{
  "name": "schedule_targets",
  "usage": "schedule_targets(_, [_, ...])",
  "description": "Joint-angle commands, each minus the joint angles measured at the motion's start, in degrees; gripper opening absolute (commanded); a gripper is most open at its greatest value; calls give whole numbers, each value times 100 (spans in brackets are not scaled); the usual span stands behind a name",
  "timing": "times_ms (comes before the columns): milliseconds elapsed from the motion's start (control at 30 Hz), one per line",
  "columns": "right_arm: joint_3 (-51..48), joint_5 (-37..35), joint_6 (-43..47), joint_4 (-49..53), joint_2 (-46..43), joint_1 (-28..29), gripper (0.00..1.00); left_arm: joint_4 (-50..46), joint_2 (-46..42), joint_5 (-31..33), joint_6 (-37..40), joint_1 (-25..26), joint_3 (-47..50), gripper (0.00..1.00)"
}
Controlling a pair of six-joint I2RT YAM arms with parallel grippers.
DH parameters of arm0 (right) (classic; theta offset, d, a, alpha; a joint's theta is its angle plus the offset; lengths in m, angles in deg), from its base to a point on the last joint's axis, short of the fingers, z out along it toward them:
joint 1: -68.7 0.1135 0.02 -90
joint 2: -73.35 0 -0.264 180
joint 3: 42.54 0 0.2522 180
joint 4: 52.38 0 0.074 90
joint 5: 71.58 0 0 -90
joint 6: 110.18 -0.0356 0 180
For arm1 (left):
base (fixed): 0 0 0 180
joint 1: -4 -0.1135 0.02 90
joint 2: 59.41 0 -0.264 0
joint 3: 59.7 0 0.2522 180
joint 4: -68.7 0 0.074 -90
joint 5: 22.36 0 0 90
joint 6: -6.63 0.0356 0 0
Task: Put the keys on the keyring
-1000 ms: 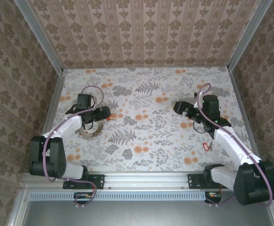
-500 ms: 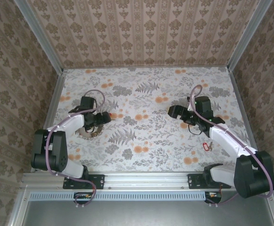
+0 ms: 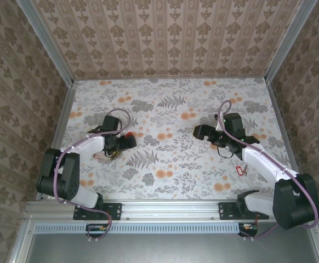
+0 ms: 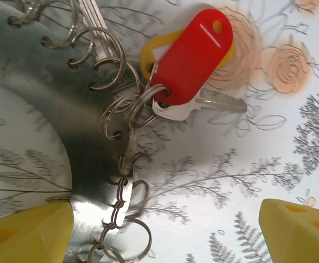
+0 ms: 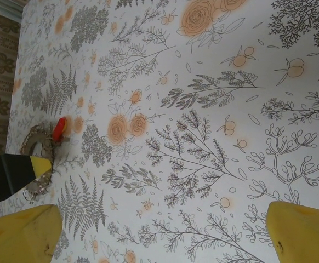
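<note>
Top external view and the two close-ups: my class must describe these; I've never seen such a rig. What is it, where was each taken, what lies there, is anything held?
Two robot arms stand bolted to a table. The top picture looks down from behind them; each arm ends in a two-finger pincer: the left tool and the right tool. The other pictures come from wrist cameras; the yellow corners are that arm's own fingers. On the table lies the keyring, a metal band with wire rings, a red-tagged key and a yellow tag hooked on. A loose key lies near the right arm. Both tools are open, holding nothing.
</note>
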Motion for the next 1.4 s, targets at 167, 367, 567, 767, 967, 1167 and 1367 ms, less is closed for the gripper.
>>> schedule_targets(167, [-222,-141,-150,98,-145,60,97,489,172,-451,-877,863,54,88])
schedule_targets(367, [-371,-194,-225,134,-208,97,97,1166,721,-598,-1501,1744,-244,88])
schedule_targets(567, [-470,-667,-210,445,-476,98,95,1367,1499,-747,-1651,2496,-1036,87])
schedule_targets(767, [-471,-1069,-164,780,-697,64,91,1702,1652,-942,-1848,2866,-1474,84])
schedule_targets(967, [-406,39,-273,225,-279,68,78,1116,653,-264,-1584,2446,-1217,85])
schedule_targets(1167, [51,482,-460,-280,738,564,63,1024,-299,-261,-1516,1503,-399,82])
schedule_targets(1367, [659,345,-549,-389,1753,1132,52,1024,-681,-427,-1517,1246,70,75])
